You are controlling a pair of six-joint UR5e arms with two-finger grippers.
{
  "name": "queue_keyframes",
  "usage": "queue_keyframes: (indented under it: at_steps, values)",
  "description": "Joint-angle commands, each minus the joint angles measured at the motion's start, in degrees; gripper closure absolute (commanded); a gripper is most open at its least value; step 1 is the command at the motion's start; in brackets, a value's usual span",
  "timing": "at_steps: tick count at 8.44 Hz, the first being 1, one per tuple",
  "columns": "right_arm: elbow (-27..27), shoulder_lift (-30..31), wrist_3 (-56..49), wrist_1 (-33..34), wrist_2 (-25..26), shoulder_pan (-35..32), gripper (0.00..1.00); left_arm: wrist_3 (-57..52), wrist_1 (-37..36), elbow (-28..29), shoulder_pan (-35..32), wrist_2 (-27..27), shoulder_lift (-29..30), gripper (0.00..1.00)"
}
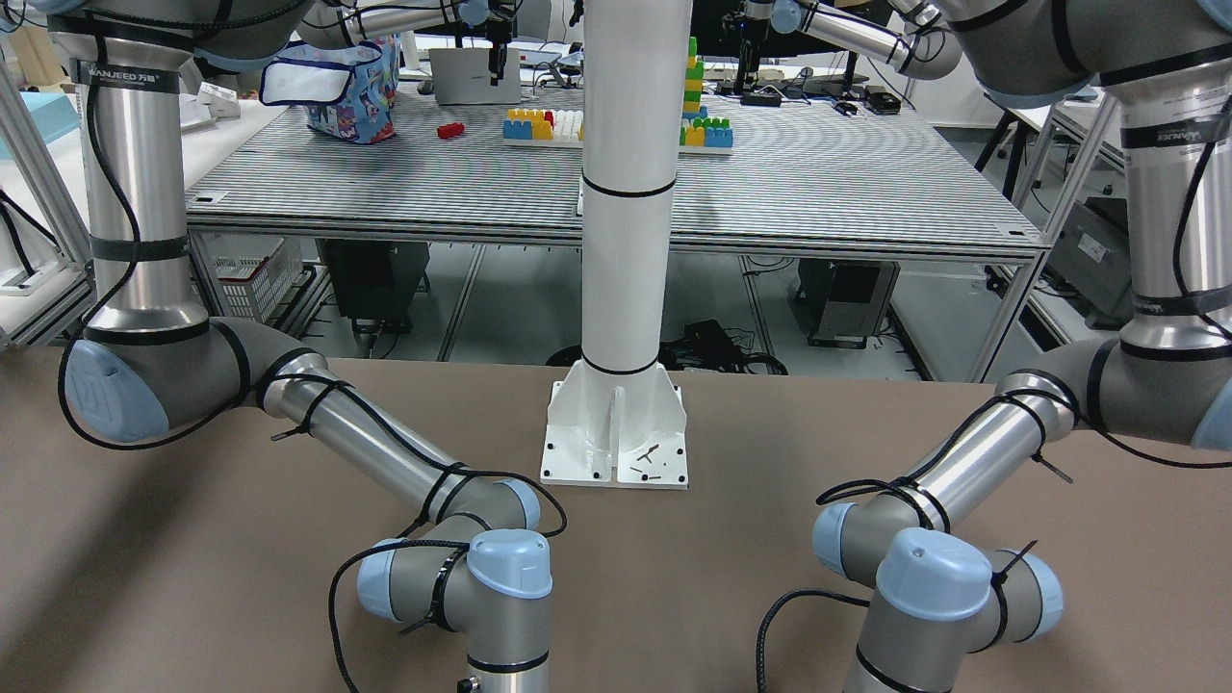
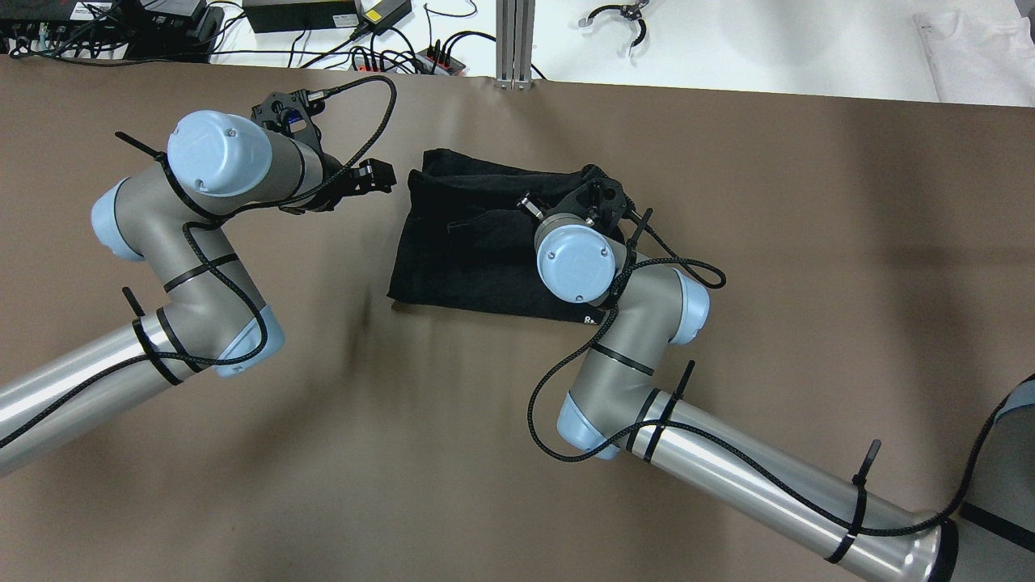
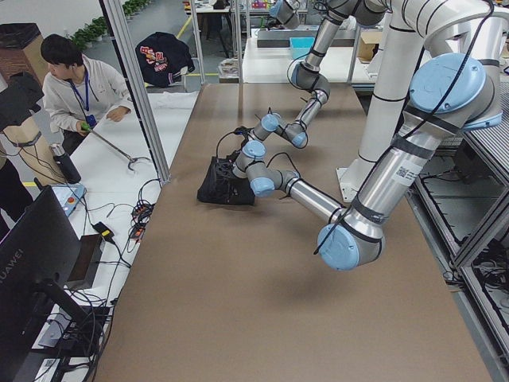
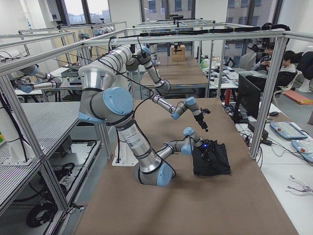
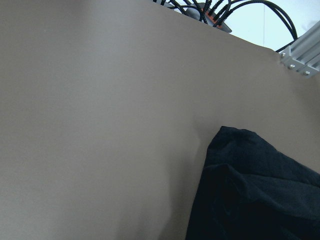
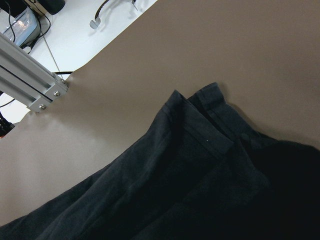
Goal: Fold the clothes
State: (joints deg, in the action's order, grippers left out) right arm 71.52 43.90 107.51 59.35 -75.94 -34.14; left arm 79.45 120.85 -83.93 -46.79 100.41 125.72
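Observation:
A black garment (image 2: 461, 250) lies folded in a rough rectangle on the brown table (image 2: 808, 242), at the middle far side. It also shows in the left wrist view (image 5: 250, 190) and the right wrist view (image 6: 175, 190), where its collar or waistband edge shows. My left gripper (image 2: 380, 176) is just left of the garment's far left corner, empty, its fingers wide apart. My right gripper (image 2: 602, 198) points down over the garment's far right part. The wrist hides its fingers, so I cannot tell whether it is open or shut.
Beyond the table's far edge is a white bench with cables and power strips (image 2: 323, 16), an aluminium post (image 2: 513, 40) and a white cloth (image 2: 978, 48). The white column base (image 1: 616, 433) stands at the near edge. An operator (image 3: 79, 87) sits past the far side.

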Motion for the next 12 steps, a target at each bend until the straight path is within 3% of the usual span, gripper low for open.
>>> queue_keyframes:
  at_steps: [1, 7, 10, 11, 12]
  values:
    - [1.0, 2.0, 0.1, -0.2, 0.0, 1.1, 0.23, 0.0, 0.0, 0.1, 0.1, 0.1, 0.0, 0.00]
    - [2.6, 3.7, 0.7, -0.3, -0.4, 1.6, 0.23, 0.0, -0.1, 0.3, 0.1, 0.1, 0.0, 0.00]
    - [2.5, 5.7, 2.1, -0.6, -0.2, 1.7, 0.36, 0.0, -0.1, 0.3, 0.1, 0.0, 0.1, 0.00]
    - [2.5, 5.2, 4.0, -0.6, -0.1, 1.7, 0.53, -0.1, -0.1, 0.3, 0.1, -0.1, 0.0, 0.00]
    - [2.5, 5.1, 7.9, -0.6, 0.0, 1.7, 0.76, -0.1, -0.1, 0.3, 0.1, -0.2, 0.1, 0.00]
